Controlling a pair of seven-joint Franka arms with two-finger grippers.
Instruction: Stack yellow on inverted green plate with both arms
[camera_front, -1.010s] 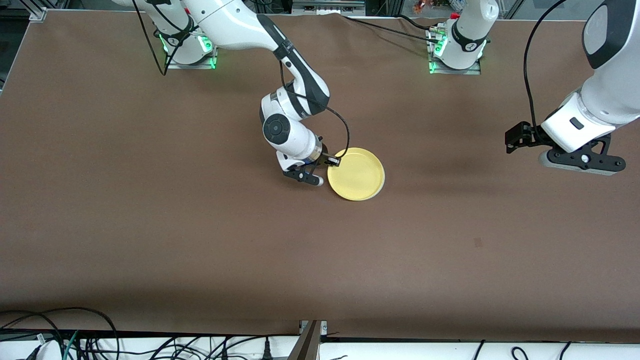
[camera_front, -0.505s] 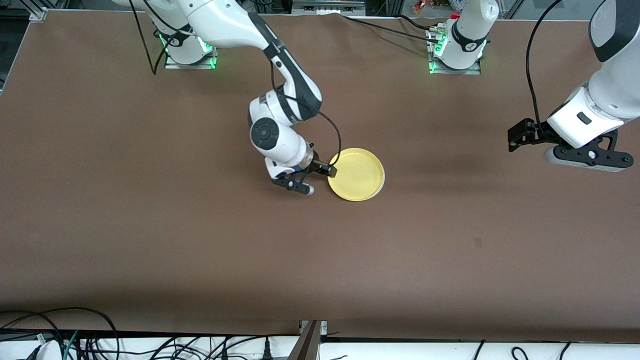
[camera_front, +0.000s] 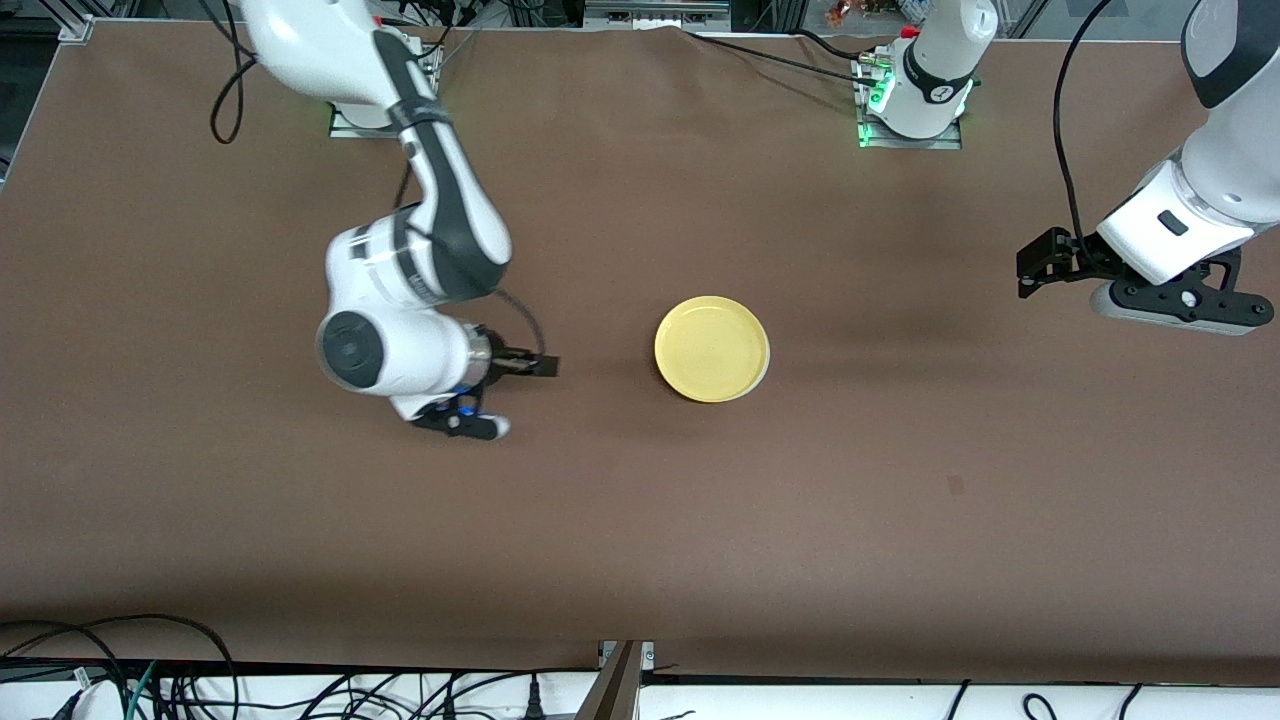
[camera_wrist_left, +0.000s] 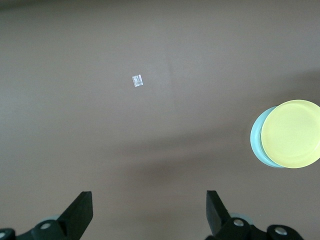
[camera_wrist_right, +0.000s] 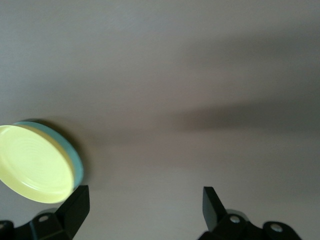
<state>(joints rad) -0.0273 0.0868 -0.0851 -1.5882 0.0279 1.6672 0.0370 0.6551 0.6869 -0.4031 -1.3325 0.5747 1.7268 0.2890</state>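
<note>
The yellow plate (camera_front: 712, 348) lies rim up in the middle of the table, on top of the green plate. The green plate shows only as a crescent under it in the left wrist view (camera_wrist_left: 257, 143) and the right wrist view (camera_wrist_right: 71, 150). The yellow plate also shows in both wrist views (camera_wrist_left: 291, 133) (camera_wrist_right: 34, 163). My right gripper (camera_front: 466, 424) is open and empty, over bare table toward the right arm's end, well apart from the plates. My left gripper (camera_front: 1178, 308) is open and empty, raised over the left arm's end of the table. Both stand wide open in their wrist views (camera_wrist_left: 148, 215) (camera_wrist_right: 145, 209).
A small pale tape mark (camera_wrist_left: 137, 80) is on the brown table (camera_front: 300, 550); it shows as a small dark patch (camera_front: 956, 485) nearer the front camera than the plates. Cables (camera_front: 150, 670) run along the table's near edge. The arm bases (camera_front: 910, 100) stand at the back.
My right gripper has let go of the yellow plate's rim and pulled away toward the right arm's end of the table. My left gripper has barely moved. The plates have not moved.
</note>
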